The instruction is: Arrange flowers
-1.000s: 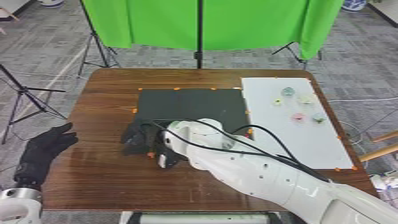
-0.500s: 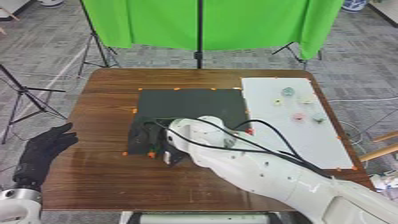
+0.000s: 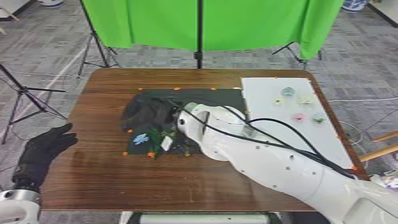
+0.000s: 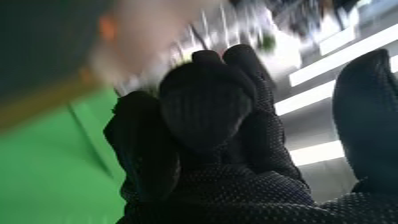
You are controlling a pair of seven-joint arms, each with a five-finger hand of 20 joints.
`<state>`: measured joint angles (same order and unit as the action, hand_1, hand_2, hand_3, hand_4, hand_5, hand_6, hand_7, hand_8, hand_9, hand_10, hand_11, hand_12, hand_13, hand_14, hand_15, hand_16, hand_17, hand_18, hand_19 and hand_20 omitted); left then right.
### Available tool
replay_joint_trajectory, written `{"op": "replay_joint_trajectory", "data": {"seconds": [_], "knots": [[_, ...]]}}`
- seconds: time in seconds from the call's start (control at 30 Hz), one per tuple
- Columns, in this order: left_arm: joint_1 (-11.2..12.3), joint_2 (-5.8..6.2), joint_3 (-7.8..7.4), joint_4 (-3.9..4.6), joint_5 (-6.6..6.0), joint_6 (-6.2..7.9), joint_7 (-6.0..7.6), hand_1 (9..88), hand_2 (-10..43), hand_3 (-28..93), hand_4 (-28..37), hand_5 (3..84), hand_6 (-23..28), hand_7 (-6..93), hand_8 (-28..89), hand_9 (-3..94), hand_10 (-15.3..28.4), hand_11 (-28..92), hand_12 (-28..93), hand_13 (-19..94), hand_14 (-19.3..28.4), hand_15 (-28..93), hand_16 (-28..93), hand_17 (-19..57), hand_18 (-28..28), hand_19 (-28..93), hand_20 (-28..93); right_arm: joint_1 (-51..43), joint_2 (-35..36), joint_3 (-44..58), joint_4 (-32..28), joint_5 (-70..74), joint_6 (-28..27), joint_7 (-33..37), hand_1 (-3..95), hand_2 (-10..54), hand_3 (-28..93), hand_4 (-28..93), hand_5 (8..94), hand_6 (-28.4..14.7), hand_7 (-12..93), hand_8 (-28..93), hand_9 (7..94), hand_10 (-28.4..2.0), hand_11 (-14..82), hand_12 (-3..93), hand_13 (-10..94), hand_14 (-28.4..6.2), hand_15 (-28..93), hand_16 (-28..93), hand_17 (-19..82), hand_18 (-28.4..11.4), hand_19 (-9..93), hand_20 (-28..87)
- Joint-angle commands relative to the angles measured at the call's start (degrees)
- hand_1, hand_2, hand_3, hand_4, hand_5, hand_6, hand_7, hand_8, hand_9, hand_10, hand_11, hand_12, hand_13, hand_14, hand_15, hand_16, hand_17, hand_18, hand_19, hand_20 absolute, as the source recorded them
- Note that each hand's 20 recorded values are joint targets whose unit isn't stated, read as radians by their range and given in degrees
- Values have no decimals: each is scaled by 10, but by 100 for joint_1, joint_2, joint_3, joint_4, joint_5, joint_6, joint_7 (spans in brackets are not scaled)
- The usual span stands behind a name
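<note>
My right hand [image 3: 147, 112] is over the left part of the black mat [image 3: 209, 96] in the head view, its fingers relaxed. In the right wrist view the glove of my right hand [image 4: 209, 105] has its thumb standing apart from the fingers. Just nearer than the hand, a blue flower [image 3: 140, 139] lies on the mat, beside green leaves [image 3: 155, 136]. My left hand [image 3: 49, 145] stays off the table's left side with straight fingers.
On the white board [image 3: 266, 140] at the right sit several small items: teal [image 3: 288, 91], yellow [image 3: 277, 102], pale [image 3: 306, 99], pink [image 3: 298, 117] and green [image 3: 319, 118]. The white right arm [image 3: 258, 160] crosses the table's near right part. Orange tape marks the mats' edges.
My right hand has moved away from the mat's near left edge toward its far left part. The blue flower and leaves are now uncovered. My left hand has kept still.
</note>
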<state>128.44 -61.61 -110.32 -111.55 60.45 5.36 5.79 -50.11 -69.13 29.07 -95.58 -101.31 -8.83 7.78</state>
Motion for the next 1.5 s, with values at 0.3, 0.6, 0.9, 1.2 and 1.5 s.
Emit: {"op": "replay_joint_trajectory", "data": {"seconds": [0.3,0.6,0.9,1.2,1.5], "knots": [[117,-6,-6,-79,326,178,675,404,12,653,-130,470,63,110,-60,444,138,196,104,364,161,148,-6,149,134,164,234,-1810,2091,3039,-1630,-1648,740,1450,306,-94,668,-143,557,-2,147,-86,588,-125,80,132,857,-40,604,280,571,-161,932,563],[233,-107,-61,-150,324,140,598,455,-27,652,-76,448,50,153,-77,402,121,205,98,349,151,150,8,151,129,174,259,-2878,2559,3857,-1263,-2188,542,2017,310,-95,660,-144,557,-8,133,-80,600,-138,84,140,854,-46,604,282,567,-165,932,559],[281,-181,-130,-201,288,-123,428,389,-10,652,-91,461,54,133,-73,435,135,197,100,370,170,170,3,139,134,160,246,-3453,2800,4170,-1104,-2366,288,2159,332,-95,658,-148,596,14,153,-93,648,-145,111,176,856,-48,610,281,567,-170,932,560],[298,-208,-178,-214,327,-281,338,375,-13,650,-95,463,57,123,-67,439,139,193,103,371,174,170,-1,134,135,158,239,-3589,2867,4179,-860,-2618,164,2371,334,-95,664,-149,593,16,158,-97,653,-145,119,184,857,-46,615,284,569,-172,932,564],[325,-238,-219,-224,352,-396,243,369,-14,649,-96,462,58,116,-64,439,139,189,105,370,175,166,0,132,135,154,235,-3658,2884,4142,-661,-2748,18,2450,333,-95,666,-148,588,15,160,-98,651,-144,123,188,856,-45,616,286,568,-172,932,564]]}}
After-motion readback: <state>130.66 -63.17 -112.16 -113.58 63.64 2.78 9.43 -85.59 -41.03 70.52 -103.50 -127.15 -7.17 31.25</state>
